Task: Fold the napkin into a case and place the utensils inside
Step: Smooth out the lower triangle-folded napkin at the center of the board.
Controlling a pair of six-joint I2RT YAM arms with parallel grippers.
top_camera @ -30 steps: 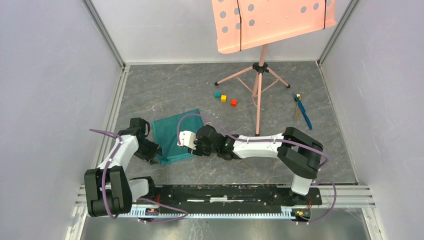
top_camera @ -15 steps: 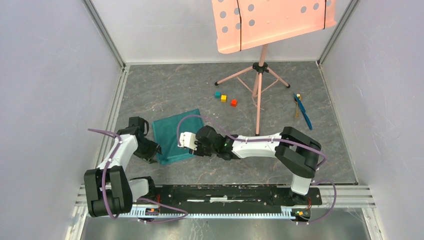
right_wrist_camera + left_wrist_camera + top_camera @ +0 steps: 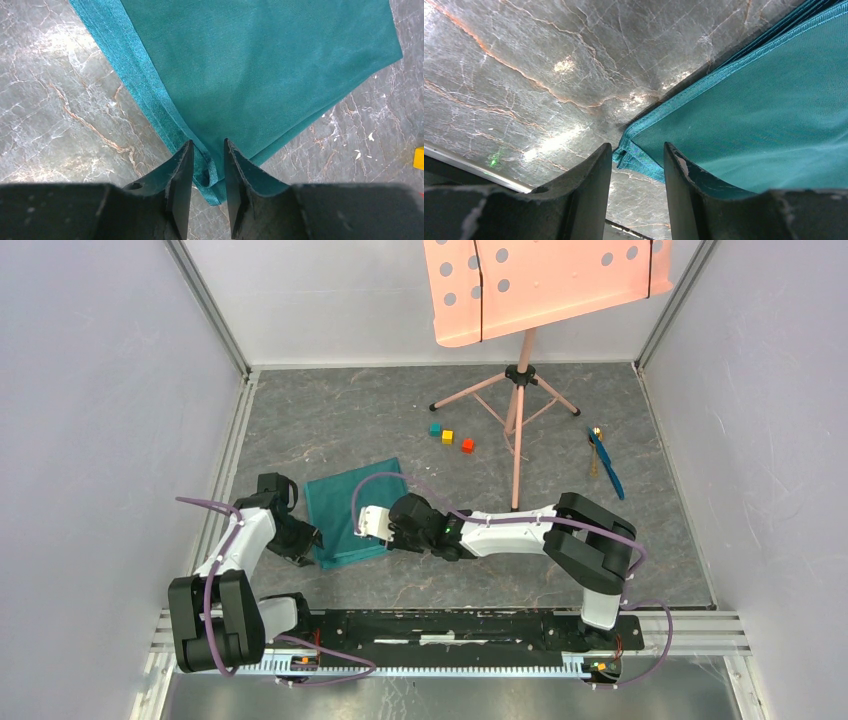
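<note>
**At the near corners: folding under way**

Left pincer [image 3: 637,150] and right pincer [image 3: 208,145] each stand narrow astride a napkin [image 3: 335,510] corner; whether they grip, I cannot tell. No case yet on the counter [image 3: 400,420]; utensils [image 3: 605,462] lie well apart, far right.

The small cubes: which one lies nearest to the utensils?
The red cube, at the right end of the row. The yellow cube and the teal cube lie farther left, farther from the utensils.
</note>
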